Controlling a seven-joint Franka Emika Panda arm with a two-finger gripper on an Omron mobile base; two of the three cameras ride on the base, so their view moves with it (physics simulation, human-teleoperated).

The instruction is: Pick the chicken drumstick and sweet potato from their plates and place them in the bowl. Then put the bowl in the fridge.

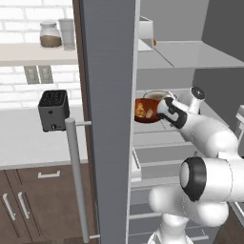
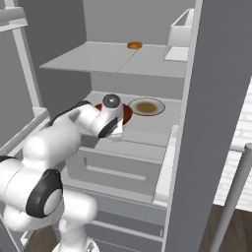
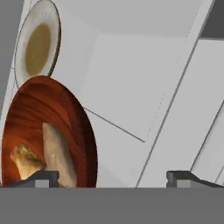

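Kitchen fridge stands open, its pale middle shelf carrying the dark reddish-brown bowl near the shelf's front edge, with the sweet potato and chicken drumstick inside it. This looks like the final step: the gripper has its fingers spread wide, beside the bowl and holding nothing. Next comes backing straight out; a soup plate just behind and the upper shelf crowd the arm.
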